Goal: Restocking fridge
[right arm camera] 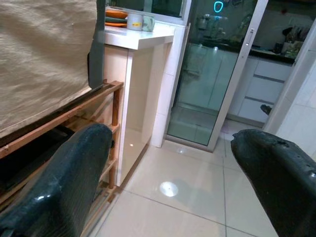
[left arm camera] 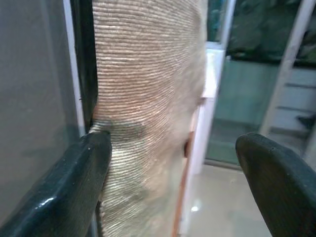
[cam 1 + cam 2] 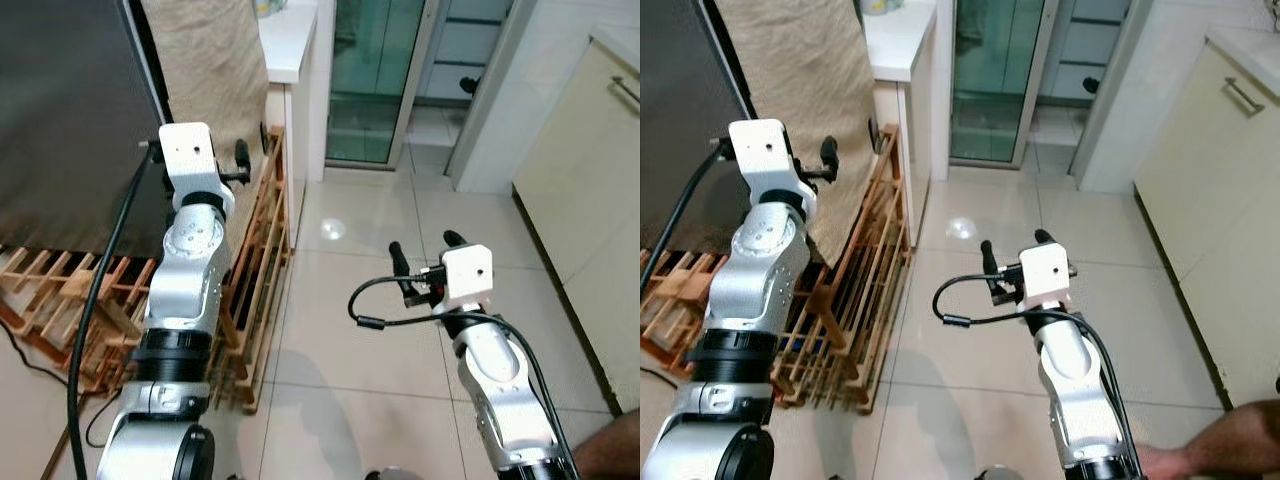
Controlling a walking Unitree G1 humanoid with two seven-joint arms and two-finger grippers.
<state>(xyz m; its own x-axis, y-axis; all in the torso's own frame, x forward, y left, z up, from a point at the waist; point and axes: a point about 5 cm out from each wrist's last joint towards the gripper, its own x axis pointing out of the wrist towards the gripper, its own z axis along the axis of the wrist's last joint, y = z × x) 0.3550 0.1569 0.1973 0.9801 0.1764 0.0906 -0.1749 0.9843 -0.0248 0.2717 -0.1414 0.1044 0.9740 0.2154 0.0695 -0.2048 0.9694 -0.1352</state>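
The dark grey fridge (image 3: 70,120) stands at the left, its door closed, with a beige woven cloth (image 3: 205,70) hanging down its side. My left gripper (image 3: 243,160) is raised at the fridge's right edge and is open with nothing in it. In the left wrist view one of its fingers (image 2: 74,187) rests by the dark seam (image 2: 84,64) between the grey door and the cloth. My right gripper (image 3: 426,248) is held lower, out over the tiled floor, also open and holding nothing.
A wooden slatted rack (image 3: 255,270) leans low beside the fridge. A white counter (image 3: 290,40) with cups (image 1: 140,21) stands behind it, then a glass door (image 3: 370,80). Cream cabinets (image 3: 590,200) line the right. A person's arm (image 3: 1220,440) shows at bottom right.
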